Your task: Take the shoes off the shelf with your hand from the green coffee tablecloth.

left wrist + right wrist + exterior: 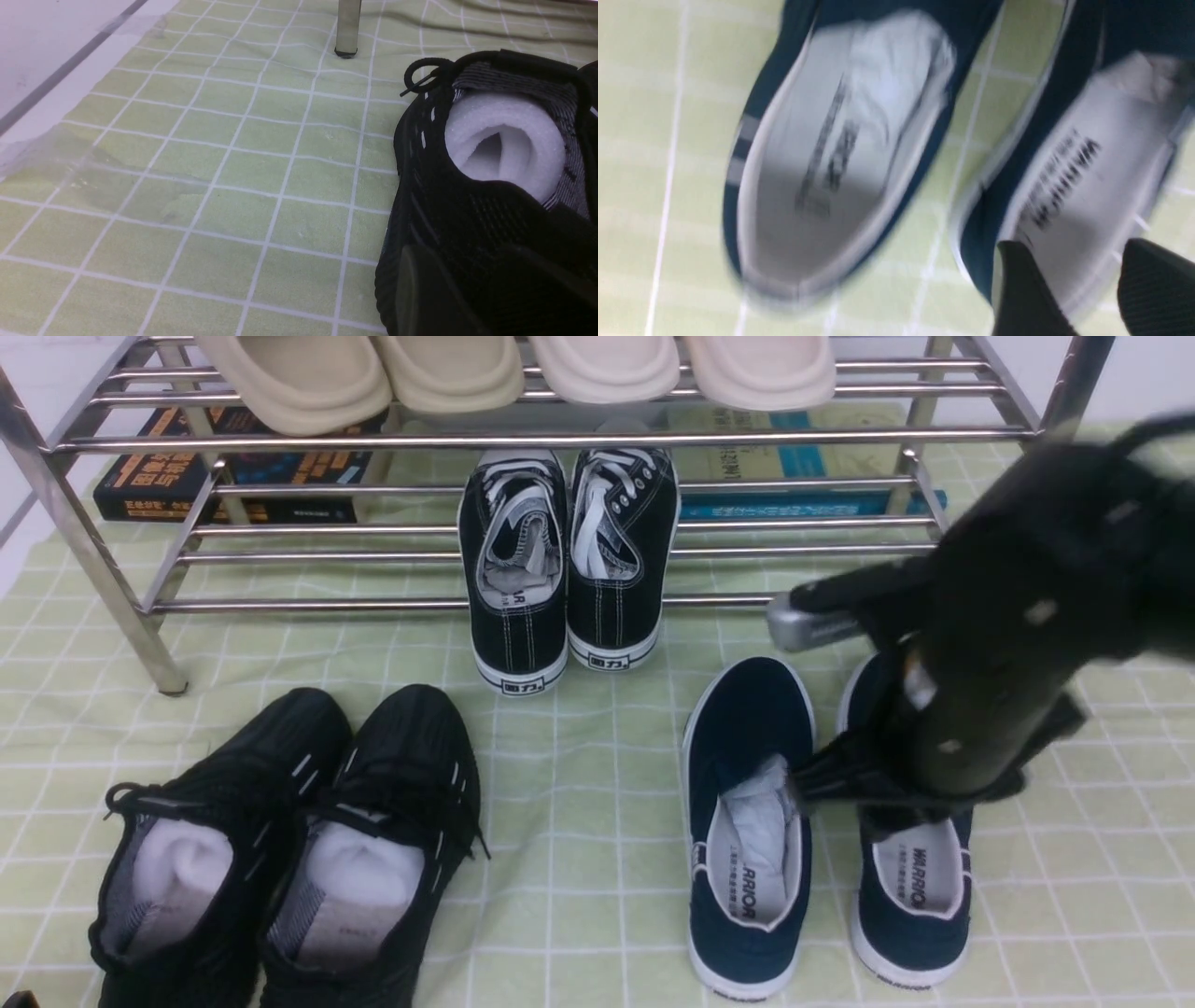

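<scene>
Navy blue canvas slip-ons sit on the pale green gridded cloth at five o'clock, clear of the chrome bar shelf at twelve. Black right gripper hovers over the right shoe's opening, fingers apart, gripping nothing I can see. Danger: a fingertip could catch that collar on lifting and drag the shoe into its twin.

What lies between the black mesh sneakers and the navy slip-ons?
Nothing but bare green checked tablecloth; the front view shows it.
</scene>
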Tool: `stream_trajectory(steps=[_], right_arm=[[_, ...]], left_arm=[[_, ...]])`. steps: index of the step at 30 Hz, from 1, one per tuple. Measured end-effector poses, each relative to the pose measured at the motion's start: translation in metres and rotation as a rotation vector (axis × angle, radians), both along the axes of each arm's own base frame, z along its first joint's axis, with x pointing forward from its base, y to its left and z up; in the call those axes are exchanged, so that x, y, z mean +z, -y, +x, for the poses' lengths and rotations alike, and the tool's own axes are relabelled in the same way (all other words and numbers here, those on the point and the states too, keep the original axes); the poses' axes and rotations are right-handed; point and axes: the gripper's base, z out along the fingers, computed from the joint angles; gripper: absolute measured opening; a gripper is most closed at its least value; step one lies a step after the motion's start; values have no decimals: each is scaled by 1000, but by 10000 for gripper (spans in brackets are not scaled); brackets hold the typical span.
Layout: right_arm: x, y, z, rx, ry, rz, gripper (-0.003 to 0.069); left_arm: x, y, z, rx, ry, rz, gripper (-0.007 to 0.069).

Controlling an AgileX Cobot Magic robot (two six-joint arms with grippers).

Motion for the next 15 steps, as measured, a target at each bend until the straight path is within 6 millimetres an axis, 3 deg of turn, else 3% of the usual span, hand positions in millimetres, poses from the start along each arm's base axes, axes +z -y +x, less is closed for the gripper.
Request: stream_trajectory(steps=[2,3,6,7,10,12,15], right_arm=[[24,9,-13,89,24,10,260],[26,9,-14,97,31,14,254],[64,29,-40,200,132,67,126],[66,31,-42,202,138,72,109],[96,56,-79,225,228,169,-4],[105,77,-106,229,281,213,-15],[103,103,-139,238,382,272,-15]], left_arm=[[0,0,0,0,0,0,239],[0,0,0,0,0,0,239],[0,0,0,0,0,0,239],[0,0,0,0,0,0,239],[0,0,0,0,0,0,239],[0,0,0,0,0,0,239],[0,0,0,0,0,0,239]])
